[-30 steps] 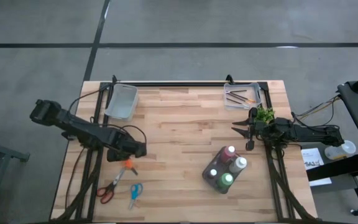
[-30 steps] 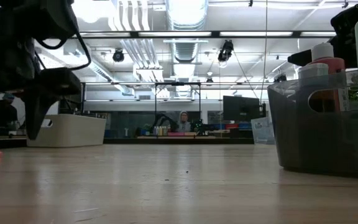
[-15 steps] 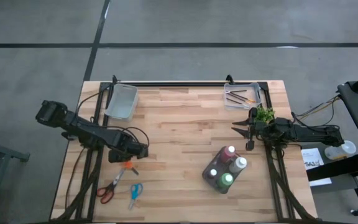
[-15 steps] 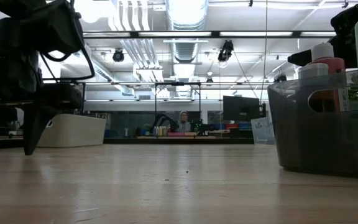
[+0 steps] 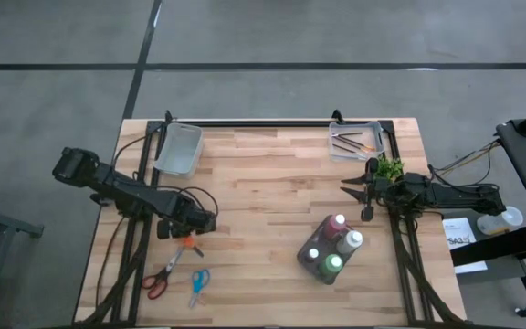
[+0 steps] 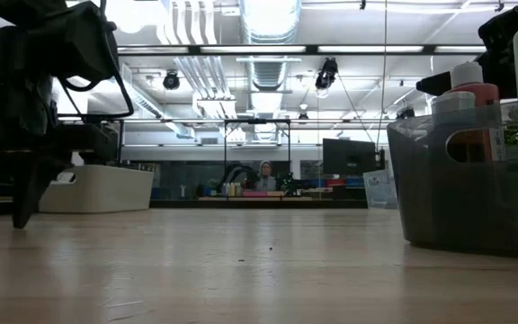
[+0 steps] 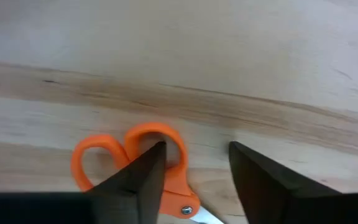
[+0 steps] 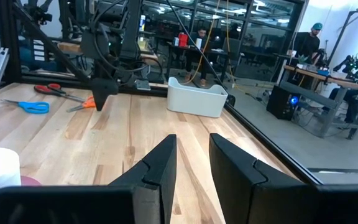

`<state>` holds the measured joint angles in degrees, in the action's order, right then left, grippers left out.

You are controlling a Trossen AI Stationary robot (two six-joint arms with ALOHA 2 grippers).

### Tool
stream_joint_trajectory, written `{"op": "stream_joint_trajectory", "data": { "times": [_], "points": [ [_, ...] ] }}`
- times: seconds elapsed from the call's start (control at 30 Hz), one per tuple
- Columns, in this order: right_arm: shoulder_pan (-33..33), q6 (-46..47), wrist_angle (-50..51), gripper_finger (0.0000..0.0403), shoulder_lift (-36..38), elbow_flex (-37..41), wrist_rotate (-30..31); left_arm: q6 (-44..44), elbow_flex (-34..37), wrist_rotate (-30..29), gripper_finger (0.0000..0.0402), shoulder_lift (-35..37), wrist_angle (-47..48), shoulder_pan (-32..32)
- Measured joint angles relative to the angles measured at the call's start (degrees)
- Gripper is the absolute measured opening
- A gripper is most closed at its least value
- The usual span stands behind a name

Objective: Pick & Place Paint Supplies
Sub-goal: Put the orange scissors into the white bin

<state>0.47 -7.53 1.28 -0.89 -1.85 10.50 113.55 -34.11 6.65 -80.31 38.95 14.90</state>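
Observation:
Several paint bottles [image 5: 333,245] with pale caps stand upright in a dark container [image 6: 466,193] right of the table's middle. Thin paintbrushes [image 5: 348,143] lie in a grey tray [image 5: 374,137] at the far right. My left gripper [image 7: 194,149] points down, open, low over the handle rings of an orange pair of scissors [image 7: 98,163] at the near left. One finger stands at one ring, the other over bare wood. My right gripper [image 8: 192,140] hovers level at the right edge, its fingers a little apart with nothing between them. My left gripper comes from above with one fingertip [image 7: 157,152] at the rim of one orange handle ring [image 7: 178,146]. I cannot tell whether it touches the ring. The scissors lie flat on the table.
A red pair of scissors [image 5: 158,281] and a blue pair [image 5: 199,285] lie near the front left edge. A white bin [image 5: 179,148] stands at the far left, and a small green plant [image 5: 389,167] next to the right arm. Bare wood lies between bin and tray.
My left gripper has sunk toward the orange scissors and shifted a little toward the table's middle, still pointing down. Its fingertips now stand close to the table top.

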Motion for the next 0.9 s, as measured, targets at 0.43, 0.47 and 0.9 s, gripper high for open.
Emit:
{"op": "stream_joint_trajectory", "data": {
  "times": [0.43, 0.47, 0.9],
  "points": [
    [0.0, 0.0, 0.0, 0.009, 0.0, 0.0, 0.0, 0.3, 0.0, 0.4, 0.0052, 0.0, 0.6, 0.0],
    [0.0, 0.0, 0.0, 0.009, 0.0, 0.0, 0.0, 0.3, 0.0, 0.4, 0.0041, 0.0, 0.6, 0.0],
    [0.0, 0.0, 0.0, 0.009, 0.0, 0.0, 0.0, 0.3, -0.2, 0.4, 0.001, 0.0, 1.0, 0.0]
  ]
}}
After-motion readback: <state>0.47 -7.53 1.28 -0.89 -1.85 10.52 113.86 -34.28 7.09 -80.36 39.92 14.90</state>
